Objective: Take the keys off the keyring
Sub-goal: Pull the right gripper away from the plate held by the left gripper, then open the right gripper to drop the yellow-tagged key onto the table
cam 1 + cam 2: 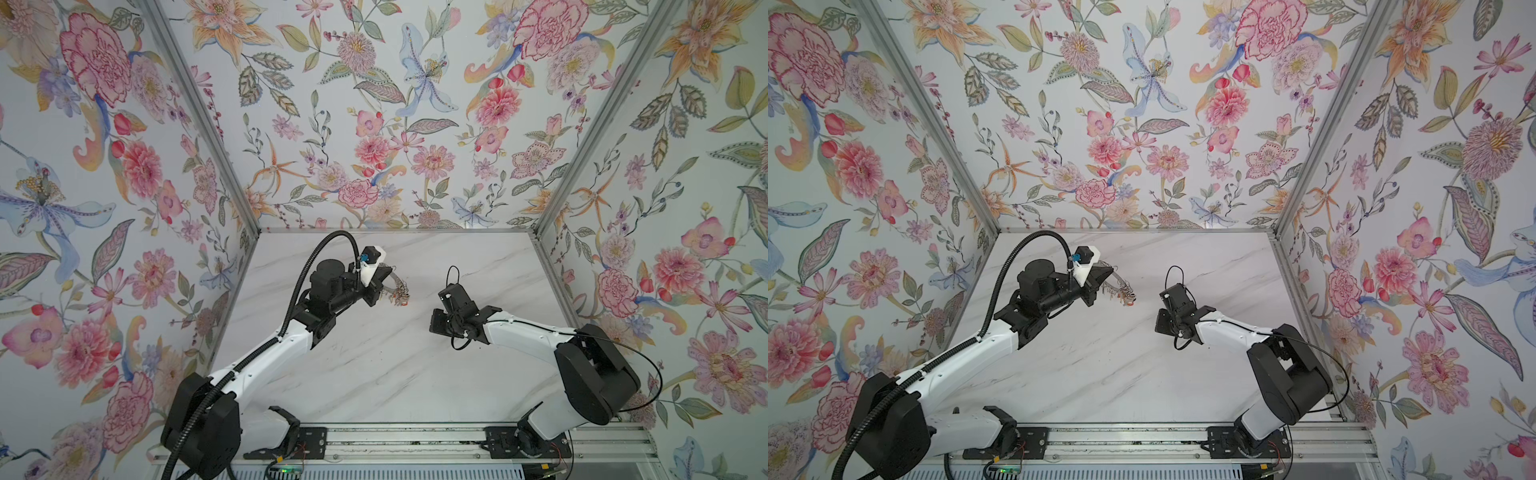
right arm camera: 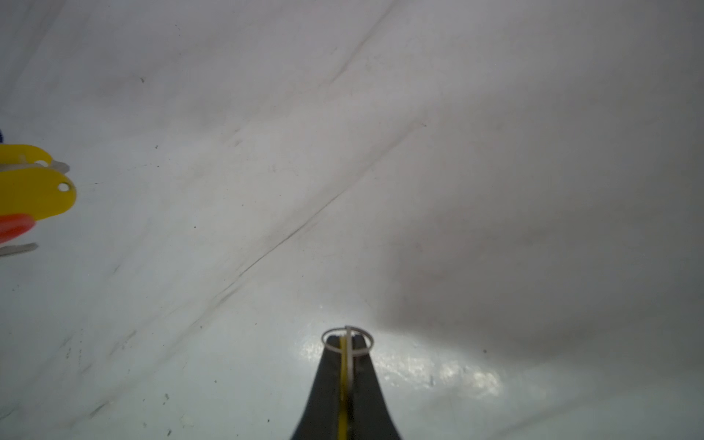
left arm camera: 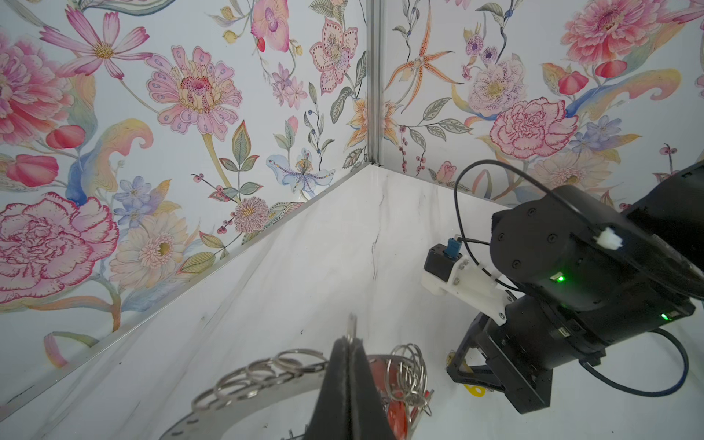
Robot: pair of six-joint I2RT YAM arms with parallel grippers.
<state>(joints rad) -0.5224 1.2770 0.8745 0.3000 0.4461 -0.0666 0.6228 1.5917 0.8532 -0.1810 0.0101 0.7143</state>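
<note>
Our left gripper (image 3: 352,344) is clenched on the keyring (image 3: 244,394) — by its rim, as far as we can tell. Well apart from the keyring, the right gripper (image 2: 346,341) pinches a yellow key (image 2: 343,381) at its very tips, with a wire loop (image 2: 347,332) around them. We judge that hold thin: a jolt could drop the key. A red key (image 3: 381,367) sits among the keyring's loops and may snag on them. The right wrist view shows the pinched key and the loose keys (image 2: 34,190) — how far those lie from the keyring we cannot tell. The left wrist view alone shows the red key close up.
</note>
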